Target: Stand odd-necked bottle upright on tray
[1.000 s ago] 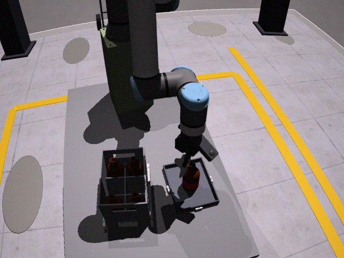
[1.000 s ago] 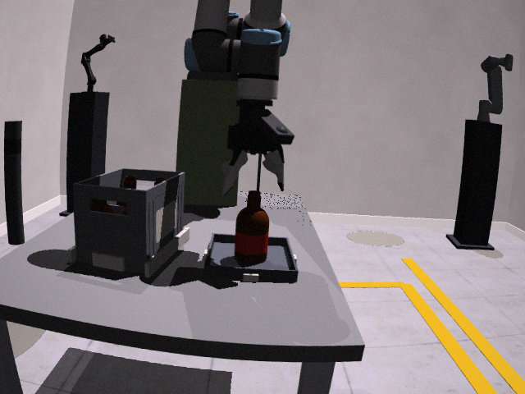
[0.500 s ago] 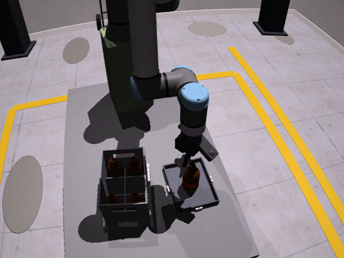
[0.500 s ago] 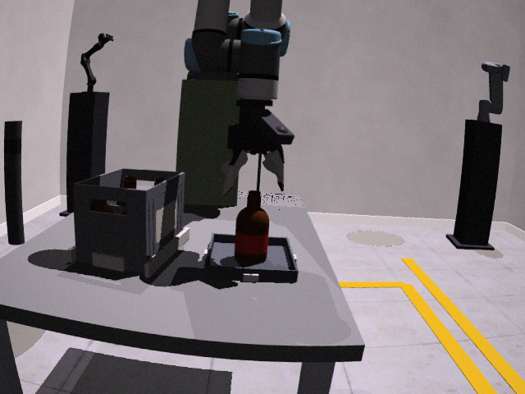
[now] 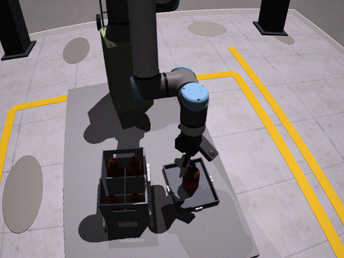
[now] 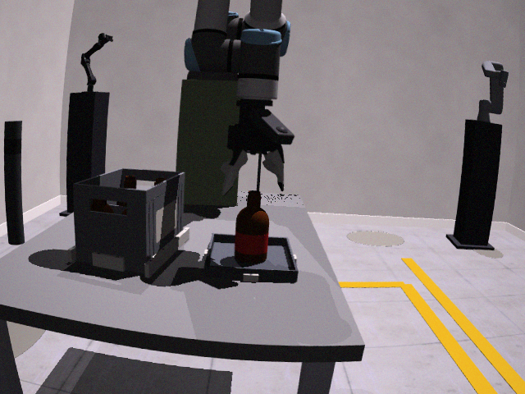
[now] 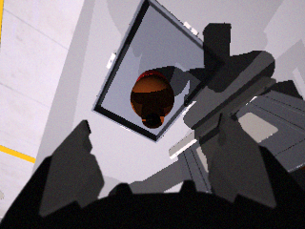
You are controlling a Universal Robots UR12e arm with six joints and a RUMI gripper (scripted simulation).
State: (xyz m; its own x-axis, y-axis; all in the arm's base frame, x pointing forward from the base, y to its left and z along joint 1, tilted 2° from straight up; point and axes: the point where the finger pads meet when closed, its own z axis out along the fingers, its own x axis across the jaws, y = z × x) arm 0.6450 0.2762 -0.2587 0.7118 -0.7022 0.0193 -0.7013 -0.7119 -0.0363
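Observation:
A brown bottle with a red label (image 6: 252, 235) stands upright on the dark tray (image 6: 250, 258). It also shows in the top view (image 5: 191, 176) and from above in the wrist view (image 7: 152, 99). My gripper (image 6: 253, 178) is open wide and empty, just above the bottle's neck, fingers apart on either side and not touching it. In the wrist view the two fingers stand far apart in the foreground. The dark crate (image 5: 124, 183) to the left of the tray holds several brown bottles (image 5: 114, 166) in its cells.
The crate (image 6: 127, 218) and the tray (image 5: 190, 183) stand side by side near the table's front. The green robot base (image 5: 122, 69) rises behind them. Black pillars stand on the floor around the table.

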